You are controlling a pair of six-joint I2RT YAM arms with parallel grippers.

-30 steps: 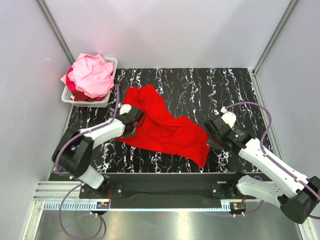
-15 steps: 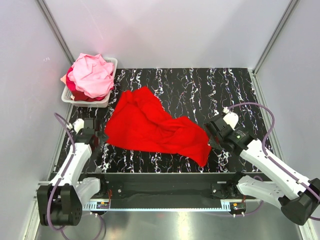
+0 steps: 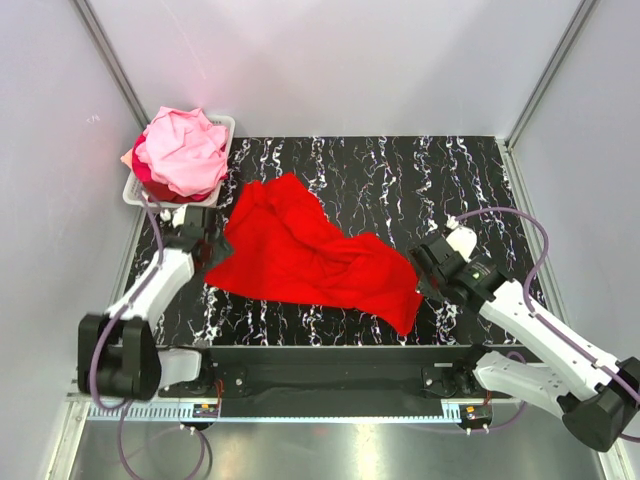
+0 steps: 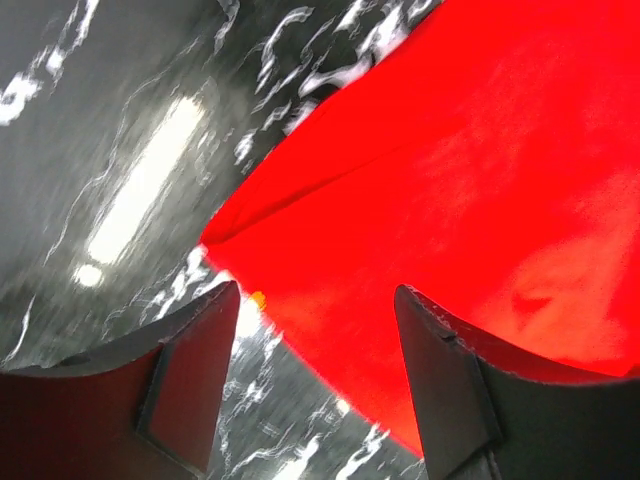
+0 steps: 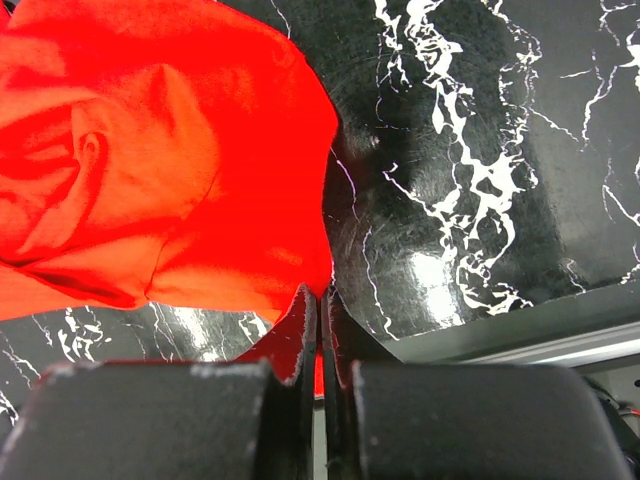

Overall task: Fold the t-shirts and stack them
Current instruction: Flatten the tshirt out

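— Red t-shirt (image 3: 300, 255): where is it logged?
— On the black, white-veined table (image 3: 400, 180), a little left of centre. It is laid out crumpled, as a slanted band run from a corner at 11 o'clock down to a point at 5 o'clock. Folds are bunched along its 4 o'clock half.

— And the other shirts?
— A heap is noted at the table's 10 o'clock corner, piled in a white slotted basket (image 3: 224, 128). On top, light pink t-shirts (image 3: 185, 150) are mounded above the rim. A peach t-shirt (image 3: 129, 158) is glimpsed at the heap's 9 o'clock side, and a darker red strip is seen underneath. The basket is set near the spread shirt but is not touched by it.

— Grippers?
— The left gripper (image 3: 205, 240) is found at the shirt's 9 o'clock edge. Its jaws are held apart. In the wrist view, both dark fingers (image 4: 195, 370) are seen spread, with the shirt's corner and hem lying below the gap; no cloth is gripped.
— The right one?
— The right gripper (image 3: 425, 270) is placed at the shirt's 4 o'clock edge. Its jaws are pressed together, and a sliver of red cloth is caught between them, so it is clamped on the hem.
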